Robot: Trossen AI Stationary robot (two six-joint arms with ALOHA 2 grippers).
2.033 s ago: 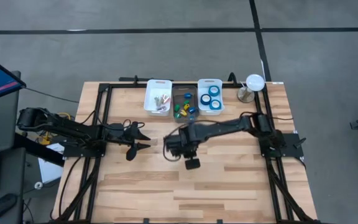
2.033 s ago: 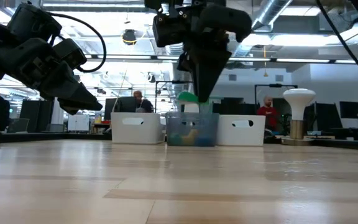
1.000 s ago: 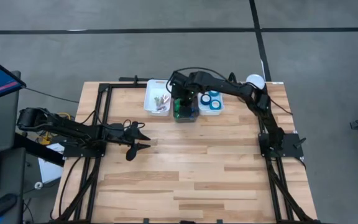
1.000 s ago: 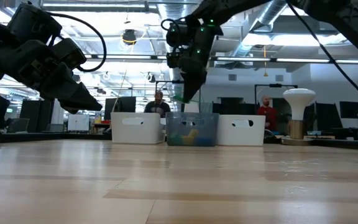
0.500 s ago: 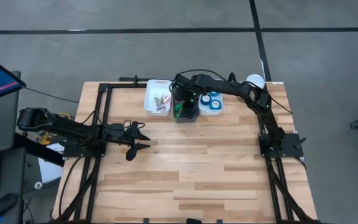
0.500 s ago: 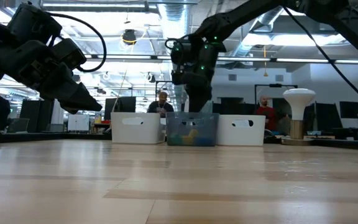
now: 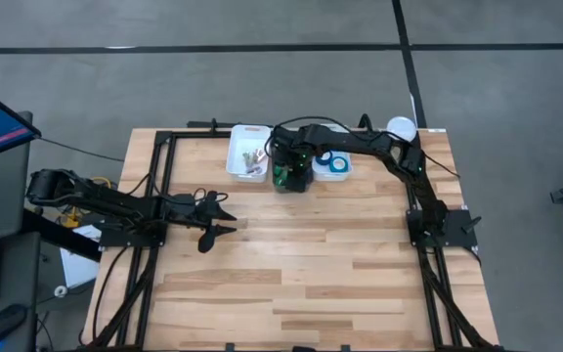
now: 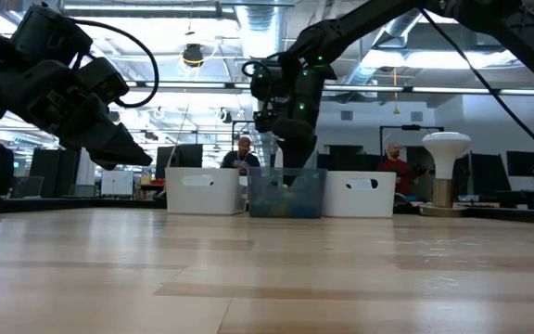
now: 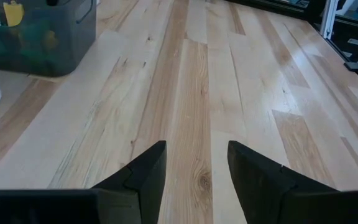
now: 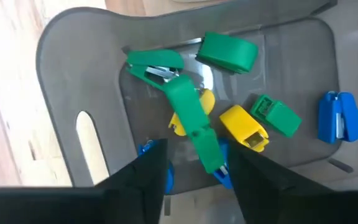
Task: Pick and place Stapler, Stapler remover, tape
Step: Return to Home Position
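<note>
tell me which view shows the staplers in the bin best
The right wrist view: it looks down into the bin, so the green, yellow and blue staplers show separately. In the high view the right arm covers most of it. The low view shows only coloured smudges through its wall; the left wrist view catches one corner.

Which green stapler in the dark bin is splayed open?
The long green stapler, its halves splayed apart with metal showing; the two compact green staplers beside it look closed.

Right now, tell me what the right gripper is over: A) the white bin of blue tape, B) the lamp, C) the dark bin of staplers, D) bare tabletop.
C: the right gripper hangs open above the dark bin, with coloured staplers lying below it.
</note>
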